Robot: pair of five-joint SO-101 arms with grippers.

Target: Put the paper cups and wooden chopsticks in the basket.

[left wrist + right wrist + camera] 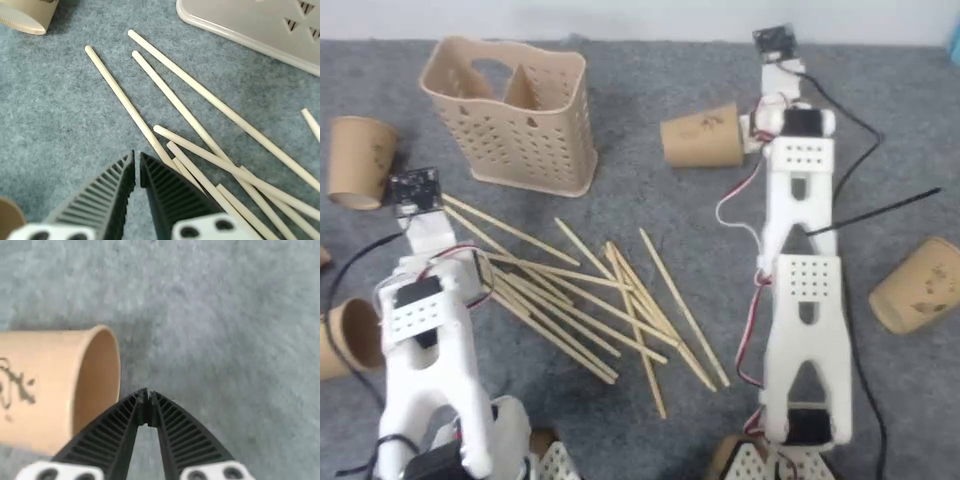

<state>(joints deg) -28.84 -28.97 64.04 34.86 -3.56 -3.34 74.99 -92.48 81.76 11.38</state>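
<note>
Several wooden chopsticks (590, 295) lie scattered across the grey carpet in front of the beige perforated basket (512, 112). My left gripper (137, 157) is shut and holds nothing, its tips just beside the nearest chopstick (127, 102). The basket's rim (250, 30) is farther off. My right gripper (147, 392) is shut and empty, right at the open mouth of a paper cup (55, 385) lying on its side. In the high view that cup (702, 137) lies at the end of the stretched right arm (802, 260).
Two more paper cups lie on the left, one (360, 160) beside the basket and one (345, 342) by the left arm (420, 310). Another cup (920, 285) rests at the right edge. A black cable (880, 210) runs off the right arm.
</note>
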